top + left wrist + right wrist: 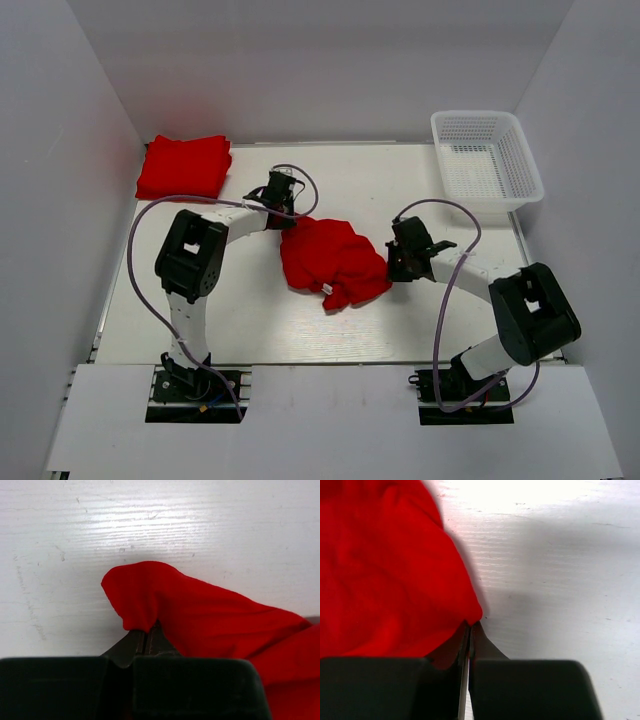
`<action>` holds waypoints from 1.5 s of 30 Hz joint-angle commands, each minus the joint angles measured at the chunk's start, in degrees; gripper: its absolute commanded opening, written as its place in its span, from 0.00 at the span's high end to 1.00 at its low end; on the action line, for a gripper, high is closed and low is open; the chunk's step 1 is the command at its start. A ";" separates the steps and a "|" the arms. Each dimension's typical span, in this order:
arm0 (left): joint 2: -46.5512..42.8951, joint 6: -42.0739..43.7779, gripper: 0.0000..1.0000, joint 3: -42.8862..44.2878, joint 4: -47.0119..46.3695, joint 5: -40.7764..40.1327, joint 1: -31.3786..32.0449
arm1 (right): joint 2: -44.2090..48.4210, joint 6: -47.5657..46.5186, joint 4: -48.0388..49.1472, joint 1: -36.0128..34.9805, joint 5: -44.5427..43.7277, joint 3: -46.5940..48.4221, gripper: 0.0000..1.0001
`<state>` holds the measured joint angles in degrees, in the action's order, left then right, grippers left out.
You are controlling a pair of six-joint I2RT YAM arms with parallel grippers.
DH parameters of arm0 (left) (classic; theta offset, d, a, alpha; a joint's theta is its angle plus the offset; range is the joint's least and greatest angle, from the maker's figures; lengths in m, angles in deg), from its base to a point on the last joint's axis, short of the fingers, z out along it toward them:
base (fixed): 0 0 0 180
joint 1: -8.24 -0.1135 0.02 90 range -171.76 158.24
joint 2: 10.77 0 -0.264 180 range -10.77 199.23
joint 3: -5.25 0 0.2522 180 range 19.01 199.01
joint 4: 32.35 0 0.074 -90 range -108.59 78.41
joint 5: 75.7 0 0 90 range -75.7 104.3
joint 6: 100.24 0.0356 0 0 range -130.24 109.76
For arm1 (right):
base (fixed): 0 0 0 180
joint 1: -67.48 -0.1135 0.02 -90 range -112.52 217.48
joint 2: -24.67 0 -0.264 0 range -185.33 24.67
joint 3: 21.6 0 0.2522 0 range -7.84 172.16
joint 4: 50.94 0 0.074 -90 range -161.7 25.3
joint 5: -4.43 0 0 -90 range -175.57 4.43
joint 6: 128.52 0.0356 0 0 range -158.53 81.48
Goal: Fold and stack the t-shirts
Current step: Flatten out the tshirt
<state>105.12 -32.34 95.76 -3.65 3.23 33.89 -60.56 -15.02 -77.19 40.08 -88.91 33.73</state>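
Observation:
A crumpled red t-shirt (pixel 330 260) lies mid-table with its small white neck label (pixel 326 289) showing at the near edge. My left gripper (pixel 289 217) sits at its upper-left edge. In the left wrist view this gripper (pixel 148 632) is shut on a raised fold of the red cloth (pixel 145 595). My right gripper (pixel 391 265) is at the shirt's right edge. The right wrist view shows that gripper (pixel 470 626) shut, pinching the tip of the cloth's edge (pixel 395 580). A folded red t-shirt stack (pixel 183 167) rests at the far left corner.
A white mesh basket (pixel 487 160) stands at the far right corner. White walls enclose the table (pixel 250 320) on the left, back and right. Purple cables loop beside both arms.

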 commanded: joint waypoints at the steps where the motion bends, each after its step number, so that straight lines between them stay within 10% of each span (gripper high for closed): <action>1: -5.85 2.59 1.00 -1.34 0.18 0.88 -0.07 | 3.31 -1.62 -0.16 -0.03 -5.87 2.38 1.00; 23: -42.41 13.75 1.00 3.93 0.01 -21.71 -0.07 | 15.88 -15.67 -5.18 2.79 -37.45 34.09 1.00; 45: -57.19 25.36 1.00 25.73 1.23 2.11 0.63 | 28.10 -37.04 -7.02 2.79 -14.95 63.55 1.00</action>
<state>50.74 -9.46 117.90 -3.36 2.90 35.04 -34.71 -47.74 -84.62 42.26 -104.95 92.94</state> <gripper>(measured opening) 0.031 0.011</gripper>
